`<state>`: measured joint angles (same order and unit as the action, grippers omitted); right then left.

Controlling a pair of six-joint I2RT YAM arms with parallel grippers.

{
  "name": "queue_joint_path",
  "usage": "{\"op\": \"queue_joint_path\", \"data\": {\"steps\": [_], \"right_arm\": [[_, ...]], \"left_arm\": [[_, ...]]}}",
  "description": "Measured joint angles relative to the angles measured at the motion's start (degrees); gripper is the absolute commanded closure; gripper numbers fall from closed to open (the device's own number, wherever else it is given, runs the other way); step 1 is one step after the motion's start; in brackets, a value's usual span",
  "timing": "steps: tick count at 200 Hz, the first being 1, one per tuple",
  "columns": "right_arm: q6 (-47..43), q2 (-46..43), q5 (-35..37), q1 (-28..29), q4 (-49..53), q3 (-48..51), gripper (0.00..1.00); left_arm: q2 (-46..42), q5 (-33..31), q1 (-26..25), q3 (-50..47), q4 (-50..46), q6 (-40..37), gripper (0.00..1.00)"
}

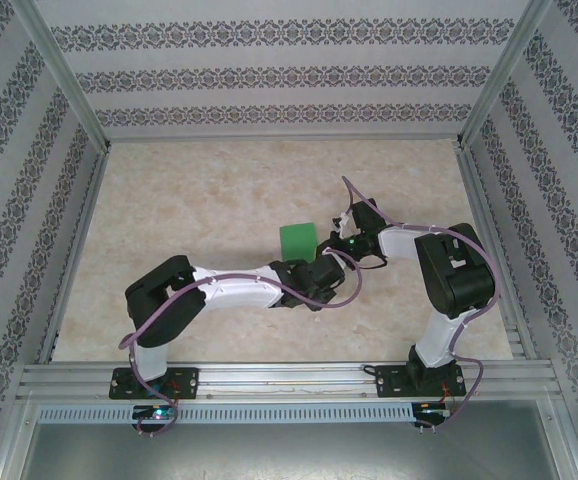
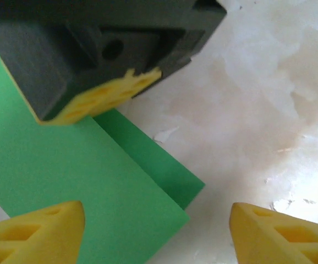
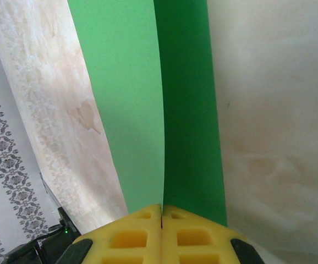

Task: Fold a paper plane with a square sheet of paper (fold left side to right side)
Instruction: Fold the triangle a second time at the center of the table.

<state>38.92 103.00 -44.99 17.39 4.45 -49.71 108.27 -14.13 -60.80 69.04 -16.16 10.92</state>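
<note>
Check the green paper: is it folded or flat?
Folded. In the left wrist view the green paper shows an upper layer overlapping a darker lower one, edges offset.

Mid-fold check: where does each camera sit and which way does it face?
Top external: high behind the robot, looking down at the table; left gripper and right gripper meet at the green sheet.
Left wrist: low over the sheet; own open fingers at bottom, right gripper ahead.
Right wrist: looks along the fold; own shut fingers at bottom.
All share the sheet.
</note>
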Motion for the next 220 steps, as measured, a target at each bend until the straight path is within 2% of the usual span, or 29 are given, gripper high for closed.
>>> {"op": "queue_joint_path", "data": {"steps": [45,98,149,184,220], "right_arm": [[0.00,0.00,0.00,0.00,0.00,0.00,0.99],[0.00,0.00,0.07,0.00,0.00,0.02,0.99],[-0.02,0.00,0.07,0.00,0.00,0.02,0.94],[-0.17,-1.14,0.13,-0.04,0.44,0.02,0.81],[-0.50,-5.11,0.81,-1.33,0.46,0.02,0.67]], "left_arm": [[1.75,-1.33,0.00,0.76,-0.22,0.02,0.61],[1.79,-1.84,0.00,0.76,-0.24,0.00,0.83],[1.70,-1.84,0.04,0.59,-0.13,0.11,0.94],[0.24,0.59,0.68,-1.51,1.16,0.85,0.99],[-2.27,6.43,2.62,-4.52,3.45,2.38,0.99]]}}
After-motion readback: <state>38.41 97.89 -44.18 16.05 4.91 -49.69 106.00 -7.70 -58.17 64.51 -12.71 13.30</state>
